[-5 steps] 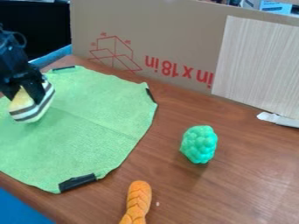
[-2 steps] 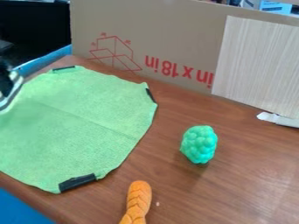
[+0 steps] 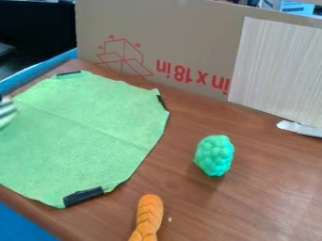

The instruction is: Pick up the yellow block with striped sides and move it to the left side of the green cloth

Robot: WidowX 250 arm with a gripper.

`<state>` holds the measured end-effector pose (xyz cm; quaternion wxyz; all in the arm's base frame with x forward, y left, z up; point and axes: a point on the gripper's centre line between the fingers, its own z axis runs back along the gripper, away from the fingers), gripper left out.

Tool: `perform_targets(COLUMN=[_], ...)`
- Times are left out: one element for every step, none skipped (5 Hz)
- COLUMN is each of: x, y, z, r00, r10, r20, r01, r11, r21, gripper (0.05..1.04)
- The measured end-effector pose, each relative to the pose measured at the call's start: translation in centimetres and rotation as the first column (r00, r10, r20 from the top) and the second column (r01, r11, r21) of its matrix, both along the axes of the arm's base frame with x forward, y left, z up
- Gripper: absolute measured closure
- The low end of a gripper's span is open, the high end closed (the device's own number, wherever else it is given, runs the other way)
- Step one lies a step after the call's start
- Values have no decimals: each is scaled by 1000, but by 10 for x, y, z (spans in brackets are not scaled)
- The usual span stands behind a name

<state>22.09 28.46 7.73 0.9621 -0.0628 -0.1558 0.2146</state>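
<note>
Whereas one green cloth (image 3: pixel 88 127) with three black strips (image 3: pixel 83 196) spans the left of the frame, one glossy, bumpy teal object (image 3: pixel 214 155) lies right of centre and one orange braided object (image 3: pixel 148 219) at bottom centre. One white, dark-striped object (image 3: pixel 5 113) appears at the left edge, with the black gripper (image 3: pixel 1 98) out of view, so its grip cannot be determined; relative to the first frame, the object has shifted left.

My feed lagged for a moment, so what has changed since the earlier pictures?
The striped thing, at first in the gripper over the green cloth, has moved left to the view's edge, which now cuts it off. Whether it is still gripped, I can't tell. The bumpy green toy and orange braided toy stayed put.
</note>
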Motion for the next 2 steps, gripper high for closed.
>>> perform_targets(x=[-7, -4], y=[5, 3], z=[-2, 4], r00=[1000, 997], r10=[0, -74], r20=[17, 39], r01=[1, 76], r11=[998, 995], r21=[-59, -66], gripper=[83, 83])
